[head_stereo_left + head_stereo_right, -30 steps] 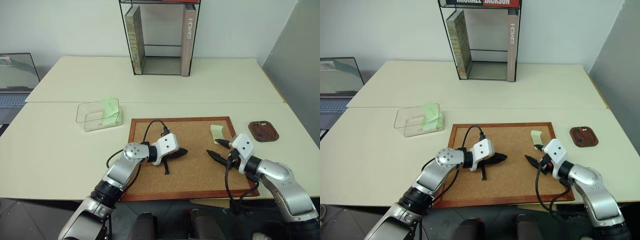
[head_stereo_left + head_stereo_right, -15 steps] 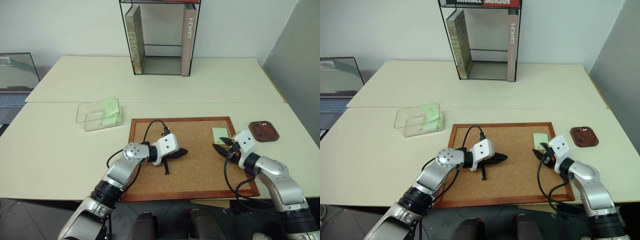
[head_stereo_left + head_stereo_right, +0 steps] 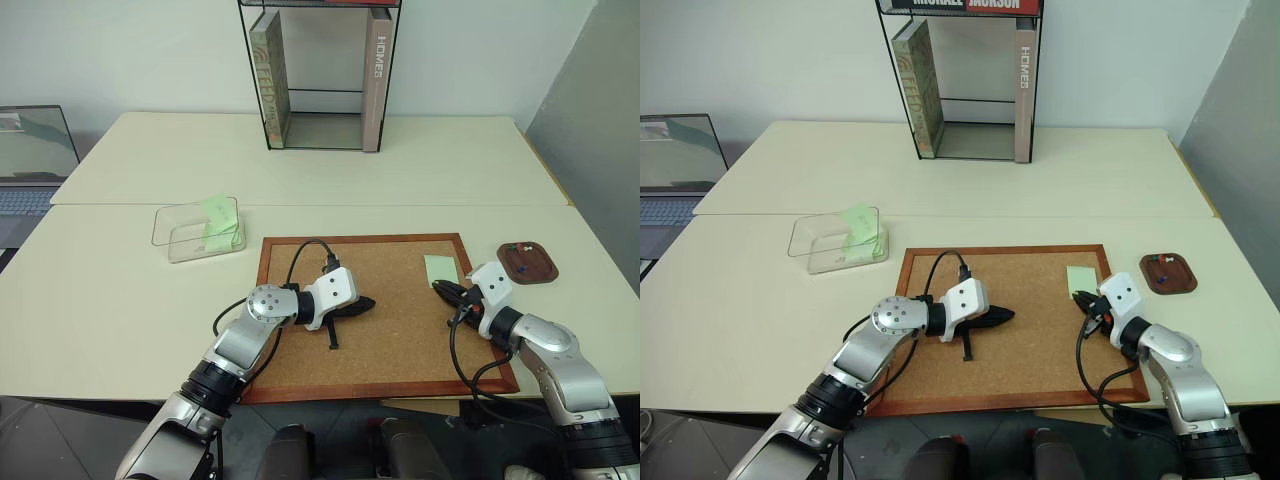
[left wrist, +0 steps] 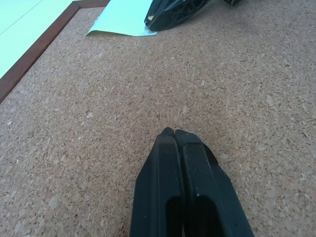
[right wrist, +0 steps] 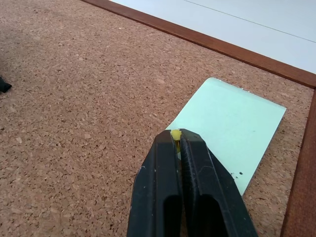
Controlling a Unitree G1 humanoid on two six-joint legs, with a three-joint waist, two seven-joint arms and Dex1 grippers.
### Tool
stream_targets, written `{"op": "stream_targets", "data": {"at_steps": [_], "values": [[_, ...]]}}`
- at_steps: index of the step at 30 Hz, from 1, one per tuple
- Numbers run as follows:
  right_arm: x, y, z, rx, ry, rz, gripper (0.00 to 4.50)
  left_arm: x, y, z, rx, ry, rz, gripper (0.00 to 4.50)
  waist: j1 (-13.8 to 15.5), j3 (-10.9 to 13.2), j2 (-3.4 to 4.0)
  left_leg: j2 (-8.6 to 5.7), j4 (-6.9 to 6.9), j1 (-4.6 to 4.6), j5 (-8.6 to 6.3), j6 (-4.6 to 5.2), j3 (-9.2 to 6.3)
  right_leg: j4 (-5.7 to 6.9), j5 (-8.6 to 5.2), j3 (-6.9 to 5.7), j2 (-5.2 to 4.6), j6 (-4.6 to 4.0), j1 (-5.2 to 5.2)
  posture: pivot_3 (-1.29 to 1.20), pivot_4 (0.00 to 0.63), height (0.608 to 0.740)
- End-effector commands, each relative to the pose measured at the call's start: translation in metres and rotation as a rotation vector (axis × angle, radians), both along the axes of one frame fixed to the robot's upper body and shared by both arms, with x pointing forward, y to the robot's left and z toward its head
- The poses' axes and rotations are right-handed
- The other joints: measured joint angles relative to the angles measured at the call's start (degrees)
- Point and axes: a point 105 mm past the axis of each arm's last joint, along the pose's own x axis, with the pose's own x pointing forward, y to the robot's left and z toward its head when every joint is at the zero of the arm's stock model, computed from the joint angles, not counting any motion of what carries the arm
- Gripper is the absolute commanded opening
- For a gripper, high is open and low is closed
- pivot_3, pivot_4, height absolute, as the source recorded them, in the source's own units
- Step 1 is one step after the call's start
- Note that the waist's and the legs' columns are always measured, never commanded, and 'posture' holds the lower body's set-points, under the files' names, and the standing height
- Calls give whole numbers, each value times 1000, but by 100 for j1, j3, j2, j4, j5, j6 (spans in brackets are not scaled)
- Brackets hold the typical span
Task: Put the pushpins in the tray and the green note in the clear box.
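1. Pushpin, yellowish (image 5: 175, 133), sits pinched between the right gripper (image 5: 177, 136) fingertips, clamped together on it at the near edge of the green note (image 5: 232, 123).
2. That note lies flat on the cork board (image 3: 390, 350), near its right frame.
3. Left gripper (image 3: 366, 302), fingers pressed together and empty, rests over the board's middle.
4. Beyond, the tray (image 3: 527, 263) holds pushpins on the bench (image 3: 100, 290); the clear box (image 3: 197, 229) holds green notes.
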Motion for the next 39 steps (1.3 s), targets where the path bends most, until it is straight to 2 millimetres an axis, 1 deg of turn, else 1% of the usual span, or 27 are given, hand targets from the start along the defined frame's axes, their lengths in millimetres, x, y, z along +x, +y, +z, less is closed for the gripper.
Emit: {"op": "stream_targets", "data": {"at_steps": [1, 6, 9, 11, 13, 15, 18, 19, 21, 22, 23, 26, 27, 29, 31, 32, 34, 36, 39], "values": [[2, 6, 43, 36, -169, 24, 38, -8, 10, -26, 90, 75, 4, 0, -2, 0, 0, 0, 0, 0, 0, 0, 0, 0, 0, 1, 0, 0, 0, 0, 150, 740], [2, 16, 69, 44, -247, 62, 38, -8, 10, -27, 90, 80, 4, 0, -24, 0, 1, 3, 0, 1, 0, 0, 0, 2, 0, 1, 0, 0, -2, 0, 150, 740], [2, 17, 77, 45, -261, 69, 38, -7, 9, -27, 87, 78, 5, 0, -12, -2, -2, 4, 0, 2, 0, 0, -5, 2, 0, -4, 6, 0, -1, 0, 150, 740], [3, 17, 81, 46, -263, 71, 38, -6, 6, -23, 59, 76, 9, 0, -3, -2, -2, 4, -1, 0, 0, 0, -5, 0, 0, -4, 11, 0, 0, 0, 150, 740], [3, 19, 83, 47, -265, 81, 38, 0, 3, -12, 3, 54, 18, 0, 0, -2, -2, 2, -1, -1, 0, 0, -2, -1, 0, -1, 12, 0, 0, 0, 150, 740], [2, 22, 87, 53, -267, 95, 38, 5, 1, 5, -66, 27, 10, 0, 8, -1, -3, -4, 0, -3, 0, 0, 0, -1, 0, 0, 12, 0, -1, 0, 150, 740], [1, 27, 91, 61, -265, 121, 38, 18, 2, 42, -191, -5, 21, 0, 10, 6, -9, -7, 5, -7, 0, 0, 0, 1, 1, 2, 10, 1, -3, 0, 150, 740], [1, 29, 92, 60, -264, 129, 0, 22, 4, 54, -217, -27, 19, 395, 12, 10, -13, -5, 5, -8, 0, 0, -2, 1, 1, 2, 10, 2, -4, 0, 150, 740], [0, 32, 93, 61, -260, 143, 0, 26, 7, 72, -240, -60, 1, 659, 16, 16, -23, 0, 6, -16, 0, 0, -10, 2, 1, -6, 13, 1, -10, 0, 150, 740], [0, 33, 93, 61, -259, 147, 0, 28, 8, 77, -243, -69, -3, 991, 17, 16, -22, 1, 6, -18, 1, 0, -11, 2, 1, -7, 20, 1, -11, 0, 150, 740], [0, 35, 94, 60, -260, 154, 0, 31, 10, 83, -256, -73, 2, 1110, 17, 16, -22, -1, 5, -18, 0, 0, -10, 1, 1, -5, 22, 1, -11, 0, 150, 740], [-2, 42, 96, 46, -274, 186, 0, 36, 12, 98, -304, -59, 12, 1799, -4, 16, -22, -2, 2, -22, 0, 0, -2, -9, 0, 2, 22, 0, -11, 0, 150, 740], [-3, 44, 97, 40, -278, 193, 0, 36, 12, 100, -314, -50, 11, 2025, -4, 16, -22, -2, 2, -25, 0, 0, -1, -18, 0, 4, 22, 0, -11, 0, 150, 740], [-3, 47, 98, 18, -297, 208, 0, 34, 10, 102, -337, -26, 9, 2247, 4, 16, -22, -3, 2, -33, 0, 0, -4, -20, 0, 2, 21, 0, -14, 0, 150, 740], [-4, 51, 99, -4, -315, 224, 0, 33, 8, 104, -363, -11, 14, 2663, 13, 16, -22, -5, 4, -50, 0, 0, -7, -19, 0, -1, 19, 0, -29, 0, 150, 740], [-5, 52, 100, -9, -319, 231, 0, 33, 7, 105, -366, -20, 14, 2736, 15, 16, -22, -5, 6, -53, 0, -1, -8, -18, 0, -1, 19, 0, -31, 0, 150, 740], [-6, 55, 100, -7, -319, 241, 0, 36, 6, 104, -335, -99, 25, 3126, 17, 16, -22, -6, 8, -54, 0, 0, -8, -18, 0, -2, 18, 0, -32, 0, 150, 740], [-7, 57, 101, 14, -312, 245, 0, 40, 6, 101, -266, -213, 29, 3485, 21, 16, -22, -6, 8, -53, 0, 0, -9, -16, 1, -2, 18, 0, -31, 0, 150, 740], [-8, 60, 105, 92, -286, 235, 0, 48, 6, 101, -215, -314, 41, 3485, 23, 16, -22, -6, 8, -51, 0, -1, -8, -14, 1, -1, 18, -1, -31, 0, 150, 740]]}}
